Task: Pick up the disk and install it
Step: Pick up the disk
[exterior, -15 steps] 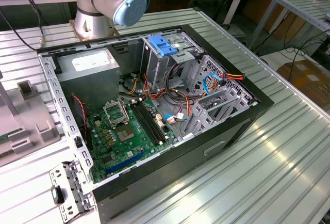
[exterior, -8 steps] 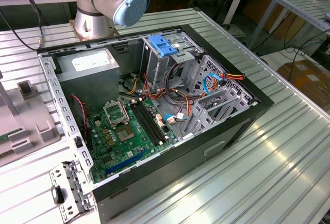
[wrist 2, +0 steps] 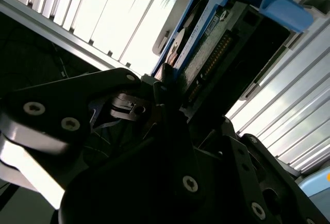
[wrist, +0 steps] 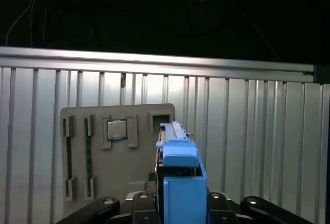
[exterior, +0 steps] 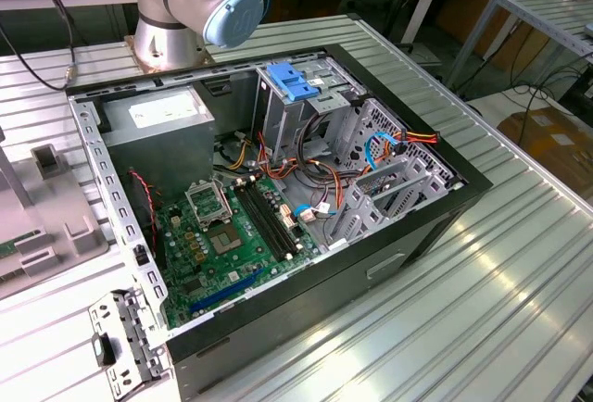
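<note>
Silver-grey disk [wrist: 178,175] in its blue carrier sits clamped betw. the fingers [wrist 2: 166,79], above the edge of the grey parts tray [wrist: 118,172] on the ribbed metal desk [wrist: 268,131]; lifted clear. Long axis runs straight out from the fingers, away from the wrist. Exterior view has the open PC case [exterior: 278,323] w/ its drive cage [exterior: 278,124], so install not yet done, I'd judge.

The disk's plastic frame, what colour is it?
Blue. The disk shows its frame best in the first wrist view.
</note>
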Controlling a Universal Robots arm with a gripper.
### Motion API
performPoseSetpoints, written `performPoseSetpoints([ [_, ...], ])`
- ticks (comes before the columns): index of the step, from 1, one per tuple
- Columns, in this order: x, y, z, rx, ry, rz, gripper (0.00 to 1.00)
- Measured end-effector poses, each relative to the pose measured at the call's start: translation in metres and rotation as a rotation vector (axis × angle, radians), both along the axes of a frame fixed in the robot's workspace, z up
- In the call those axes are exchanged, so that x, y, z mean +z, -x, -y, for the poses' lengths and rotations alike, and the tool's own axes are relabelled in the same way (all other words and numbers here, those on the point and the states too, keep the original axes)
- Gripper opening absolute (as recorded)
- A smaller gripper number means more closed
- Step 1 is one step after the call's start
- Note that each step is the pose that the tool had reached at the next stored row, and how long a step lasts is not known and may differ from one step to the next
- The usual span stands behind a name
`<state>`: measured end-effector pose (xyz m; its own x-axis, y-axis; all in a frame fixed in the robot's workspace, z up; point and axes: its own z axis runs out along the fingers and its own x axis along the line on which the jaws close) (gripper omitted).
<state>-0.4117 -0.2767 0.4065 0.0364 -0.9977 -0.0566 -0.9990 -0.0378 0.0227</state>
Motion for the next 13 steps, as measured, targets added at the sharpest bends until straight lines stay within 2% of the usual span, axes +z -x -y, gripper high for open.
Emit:
performPoseSetpoints([
  [13, 0.0099, 0.0000, 0.0000, 0.000, 0.0000, -0.0001, 0.37],
])
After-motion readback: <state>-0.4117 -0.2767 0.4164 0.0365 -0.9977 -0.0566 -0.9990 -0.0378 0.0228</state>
